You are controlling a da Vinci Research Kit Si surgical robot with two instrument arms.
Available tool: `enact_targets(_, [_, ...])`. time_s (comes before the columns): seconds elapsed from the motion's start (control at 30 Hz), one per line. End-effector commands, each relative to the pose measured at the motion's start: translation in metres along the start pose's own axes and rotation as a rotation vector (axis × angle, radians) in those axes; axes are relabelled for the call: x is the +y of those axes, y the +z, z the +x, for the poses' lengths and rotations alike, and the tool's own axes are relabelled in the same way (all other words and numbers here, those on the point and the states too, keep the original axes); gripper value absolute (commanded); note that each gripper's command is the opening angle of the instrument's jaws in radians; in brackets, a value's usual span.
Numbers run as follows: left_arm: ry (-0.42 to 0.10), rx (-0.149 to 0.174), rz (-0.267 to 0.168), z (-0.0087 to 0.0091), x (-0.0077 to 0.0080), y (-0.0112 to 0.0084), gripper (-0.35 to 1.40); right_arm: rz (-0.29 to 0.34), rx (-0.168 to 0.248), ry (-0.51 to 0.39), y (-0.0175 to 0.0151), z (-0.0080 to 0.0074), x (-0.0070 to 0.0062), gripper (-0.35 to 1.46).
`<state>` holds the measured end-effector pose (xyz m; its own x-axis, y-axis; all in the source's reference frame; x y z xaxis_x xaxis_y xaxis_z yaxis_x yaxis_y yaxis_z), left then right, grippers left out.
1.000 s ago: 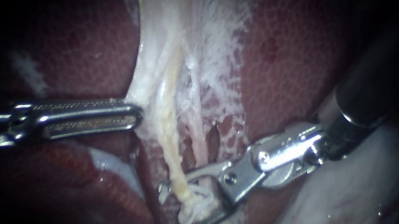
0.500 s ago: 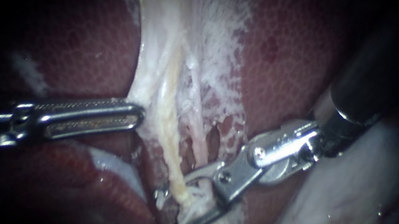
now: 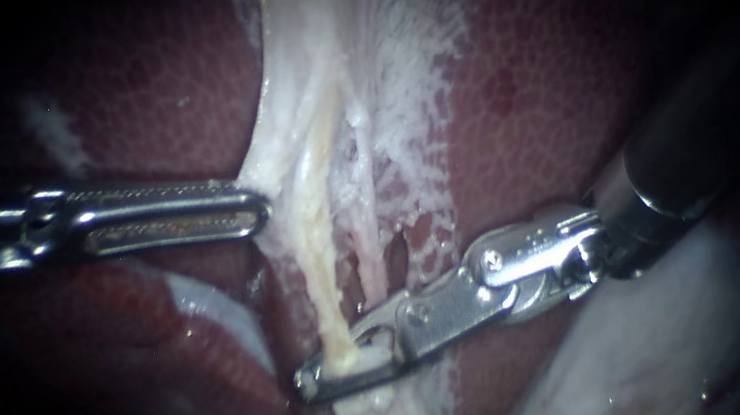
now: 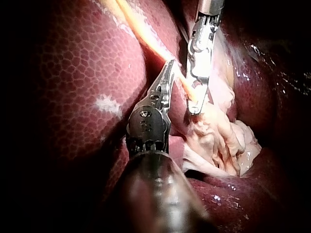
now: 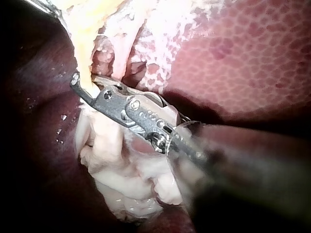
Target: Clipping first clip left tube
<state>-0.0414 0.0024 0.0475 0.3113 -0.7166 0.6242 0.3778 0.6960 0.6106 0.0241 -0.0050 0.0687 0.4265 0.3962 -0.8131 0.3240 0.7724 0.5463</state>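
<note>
Left tube (image 3: 325,276) — a pale yellow cord — lies clamped between the silver jaws of the right instrument (image 3: 315,384), which stood wide apart a second ago; the squeeze that sets the clip is judged under way. Farther out, the left instrument (image 3: 253,208), jaws together, grips white membrane (image 3: 279,152) over dark red liver (image 3: 555,104).

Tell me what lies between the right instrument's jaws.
The left tube; both jaws of the right instrument press on it, as the endoscope view shows.
</note>
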Motion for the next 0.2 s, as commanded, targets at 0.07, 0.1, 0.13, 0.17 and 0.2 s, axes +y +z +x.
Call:
enact_targets(0.07, [0.000, 0.000, 0.000, 0.0000, 0.0000, 0.0000, -0.35, 0.001, 0.000, 0.007, 0.0000, 0.0000, -0.0001, -0.35])
enact_targets(0.1, [0.000, 0.000, 0.000, 0.0000, 0.0000, 0.0000, -0.35, 0.001, 0.000, 0.007, 0.0000, 0.0000, -0.0001, -0.35])
enact_targets(0.13, [0.000, 0.000, 0.000, 0.0000, 0.0000, 0.0000, -0.35, 0.001, 0.000, 0.007, 0.0000, 0.0000, -0.0001, -0.35])
enact_targets(0.17, [0.000, 0.000, 0.000, 0.0000, 0.0000, 0.0000, -0.35, 0.001, 0.000, 0.007, 0.0000, 0.0000, -0.0001, -0.35])
enact_targets(0.2, [0.000, 0.000, 0.000, 0.0000, 0.0000, 0.0000, -0.35, 0.001, 0.000, 0.007, 0.0000, 0.0000, -0.0001, -0.35])
